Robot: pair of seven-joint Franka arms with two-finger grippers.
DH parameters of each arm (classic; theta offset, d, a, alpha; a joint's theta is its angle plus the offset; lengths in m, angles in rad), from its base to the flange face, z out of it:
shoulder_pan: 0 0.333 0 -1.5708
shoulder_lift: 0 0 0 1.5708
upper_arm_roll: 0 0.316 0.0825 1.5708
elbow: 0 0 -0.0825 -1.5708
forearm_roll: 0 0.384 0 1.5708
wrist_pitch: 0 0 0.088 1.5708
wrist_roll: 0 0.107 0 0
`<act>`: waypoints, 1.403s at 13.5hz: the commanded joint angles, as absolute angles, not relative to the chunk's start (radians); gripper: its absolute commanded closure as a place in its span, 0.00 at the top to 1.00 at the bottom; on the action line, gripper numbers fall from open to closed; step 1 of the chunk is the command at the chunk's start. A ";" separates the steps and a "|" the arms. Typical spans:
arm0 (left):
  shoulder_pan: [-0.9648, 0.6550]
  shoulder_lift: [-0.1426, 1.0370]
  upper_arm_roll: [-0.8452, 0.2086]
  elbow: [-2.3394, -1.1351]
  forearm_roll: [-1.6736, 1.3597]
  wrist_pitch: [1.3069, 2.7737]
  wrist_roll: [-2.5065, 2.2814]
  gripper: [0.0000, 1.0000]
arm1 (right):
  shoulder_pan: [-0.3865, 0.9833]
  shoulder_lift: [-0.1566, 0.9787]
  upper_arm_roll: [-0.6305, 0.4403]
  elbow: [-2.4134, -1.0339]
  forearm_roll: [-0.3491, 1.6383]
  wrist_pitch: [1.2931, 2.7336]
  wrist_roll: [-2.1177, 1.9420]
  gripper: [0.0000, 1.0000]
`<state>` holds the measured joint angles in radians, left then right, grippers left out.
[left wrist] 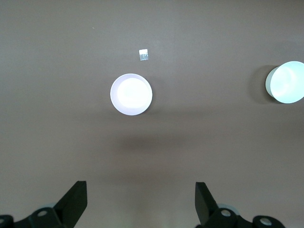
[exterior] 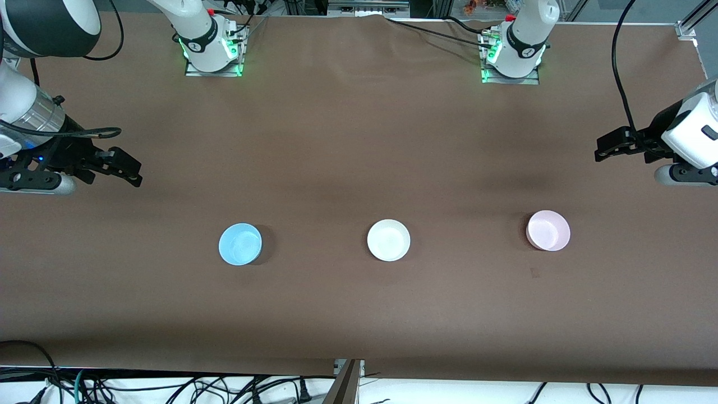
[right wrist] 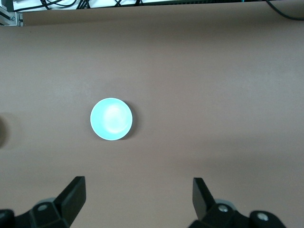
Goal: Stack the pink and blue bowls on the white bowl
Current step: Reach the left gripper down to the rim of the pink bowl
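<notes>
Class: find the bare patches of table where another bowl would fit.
Bare cloth lies between the blue bowl and white bowl, and between the white bowl and pink bowl. The left gripper and right gripper wait, open, at the table's ends.

**Cut off at the edges**

Left gripper (left wrist: 140,202) shown only as two dark fingertips, body cropped away. Same for right gripper (right wrist: 138,199). White bowl (left wrist: 286,82), beside the pink bowl (left wrist: 131,94), clipped at the rim. Small pale square (left wrist: 143,55) just beside the pink bowl: too small to identify.
</notes>
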<state>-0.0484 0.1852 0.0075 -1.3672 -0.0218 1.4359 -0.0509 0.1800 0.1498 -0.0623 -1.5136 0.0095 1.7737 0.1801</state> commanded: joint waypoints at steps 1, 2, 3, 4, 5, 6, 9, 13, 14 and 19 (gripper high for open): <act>-0.040 0.172 -0.003 -1.384 0.009 1.436 -0.052 1.00 | 0.170 0.147 -0.058 -1.514 0.023 1.766 0.169 0.99; -0.038 0.176 -0.002 -1.382 0.008 1.437 -0.052 1.00 | 0.169 0.147 -0.060 -1.516 0.023 1.764 0.169 0.99; -0.035 0.178 0.000 -1.384 0.008 1.439 -0.049 1.00 | 0.166 0.146 -0.058 -1.520 0.023 1.764 0.169 0.99; -0.031 0.192 0.003 -1.384 0.008 1.442 -0.049 1.00 | 0.166 0.146 -0.058 -1.522 0.023 1.764 0.169 0.99; -0.022 0.228 0.008 -1.388 0.009 1.442 -0.049 1.00 | 0.166 0.146 -0.058 -1.522 0.023 1.764 0.169 0.99; 0.003 0.268 0.011 -1.393 0.009 1.440 -0.043 1.00 | 0.166 0.146 -0.058 -1.523 0.023 1.764 0.166 0.99; 0.070 0.351 0.009 -1.483 0.000 1.590 0.015 1.00 | 0.169 0.137 -0.057 -1.542 0.021 1.747 0.071 0.99; 0.126 0.469 0.009 -1.562 -0.053 1.823 0.170 1.00 | 0.163 0.146 -0.058 -1.531 0.026 1.758 0.055 0.99; 0.138 0.500 0.009 -1.574 -0.104 1.853 0.199 1.00 | 0.163 0.147 -0.058 -1.531 0.026 1.761 0.055 0.99; 0.143 0.523 0.012 -1.739 -0.133 2.125 0.216 1.00 | 0.166 0.147 -0.057 -1.531 0.026 1.772 0.057 0.99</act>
<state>0.1353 0.5400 0.0165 -1.6671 -0.1161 2.0340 0.1836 0.1731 0.1512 -0.0619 -1.5276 0.0095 1.7605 0.0747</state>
